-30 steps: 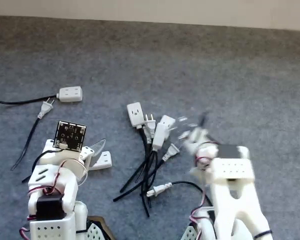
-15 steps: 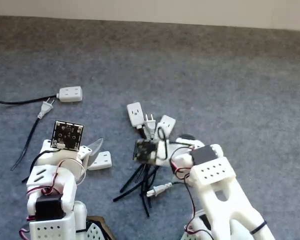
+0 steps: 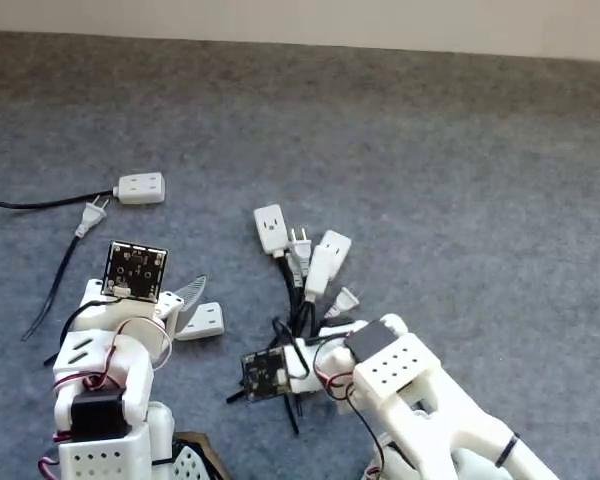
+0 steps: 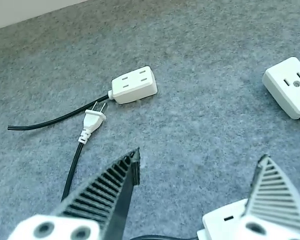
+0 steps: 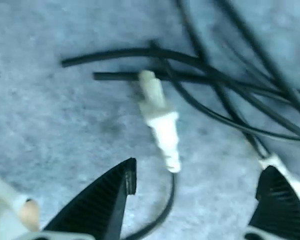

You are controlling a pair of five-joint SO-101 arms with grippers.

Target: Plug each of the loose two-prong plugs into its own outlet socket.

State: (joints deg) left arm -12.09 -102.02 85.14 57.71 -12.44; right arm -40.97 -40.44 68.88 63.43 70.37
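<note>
On the grey surface [image 3: 500,180], my left jaws stand wide apart and grip nothing, with the near outlet [image 4: 225,224] just beside one finger. My left wrist view shows the slots of the far outlet [image 4: 134,85] and a loose plug [image 4: 93,119] near its corded end. My right jaws are spread wide too, empty, over a second plug [image 5: 160,125] lying among black cords [image 5: 230,95].
</note>
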